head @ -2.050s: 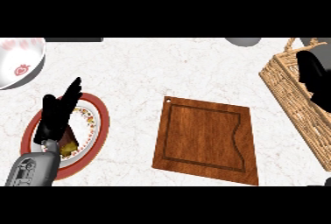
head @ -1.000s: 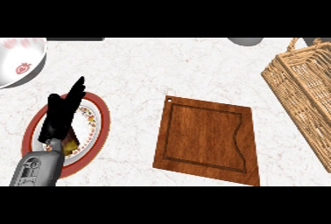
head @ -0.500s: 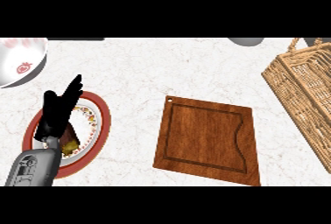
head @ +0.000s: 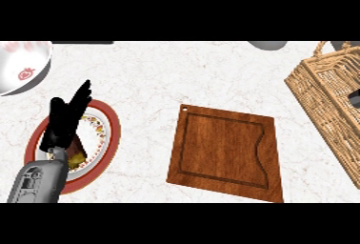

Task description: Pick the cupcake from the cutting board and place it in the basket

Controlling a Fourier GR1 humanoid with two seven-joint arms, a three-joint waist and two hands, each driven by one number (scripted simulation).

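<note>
The wooden cutting board (head: 225,150) lies in the middle of the counter with nothing on it. The wicker basket (head: 327,102) stands at the right edge, partly cut off. No cupcake is in sight. My left hand (head: 63,121) rests at the left above a plate, open, with its fingers straight and pointing up. It holds nothing. A bit of my right hand shows at the right edge, over the basket.
A red-rimmed plate (head: 105,138) with a piece of food (head: 76,155) lies under my left hand. A white bowl with a strawberry print (head: 21,66) sits at the top left. A grey round object (head: 267,44) is at the top edge.
My right hand was over the basket two seconds ago and has since nearly left the view. My left hand has only shifted slightly over the plate.
</note>
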